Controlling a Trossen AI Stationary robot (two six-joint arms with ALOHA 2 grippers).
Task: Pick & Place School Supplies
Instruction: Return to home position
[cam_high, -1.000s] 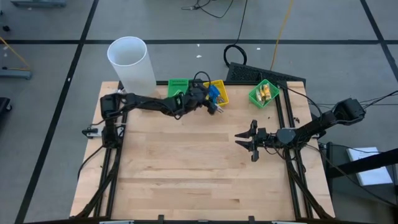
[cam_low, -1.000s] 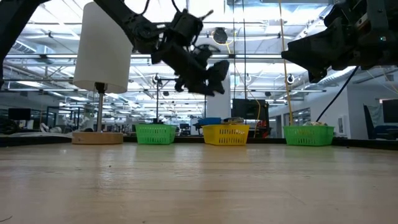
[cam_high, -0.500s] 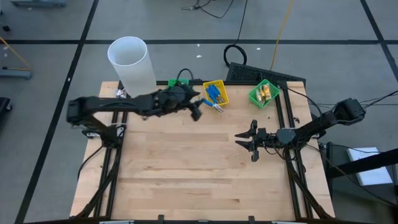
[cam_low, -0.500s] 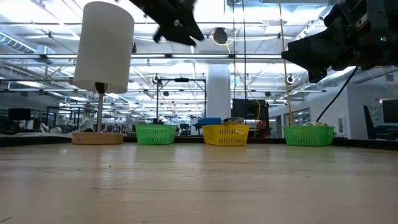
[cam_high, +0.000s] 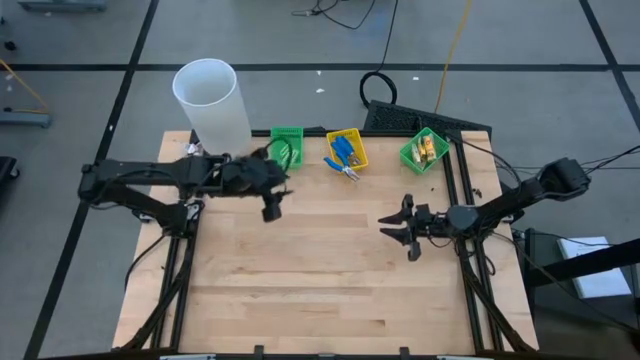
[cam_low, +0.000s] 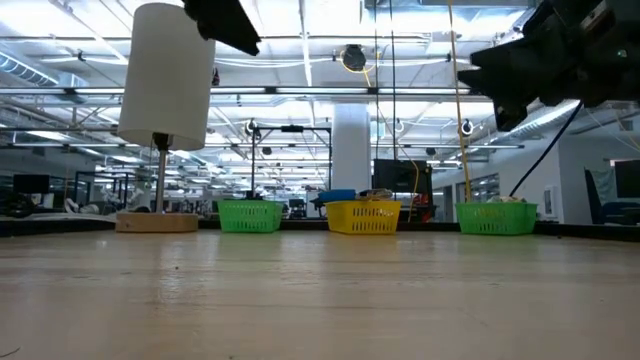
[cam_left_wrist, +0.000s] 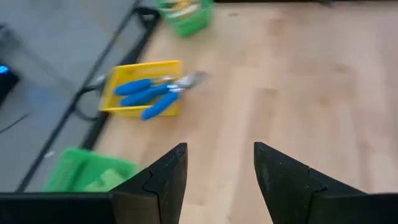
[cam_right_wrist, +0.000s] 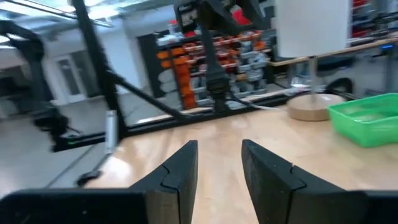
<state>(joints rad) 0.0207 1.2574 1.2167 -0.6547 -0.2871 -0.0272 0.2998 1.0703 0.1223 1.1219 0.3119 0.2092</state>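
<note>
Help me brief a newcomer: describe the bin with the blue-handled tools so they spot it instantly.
Three bins line the table's far edge, right of the white cylinder. It is the middle one: the only yellow bin, flanked by two green bins, holding blue-handled tools.

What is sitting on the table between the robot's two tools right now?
Nothing. In the high view, the stretch of wooden table between the left tool and the right tool is bare, and both tools are open and empty.
</note>
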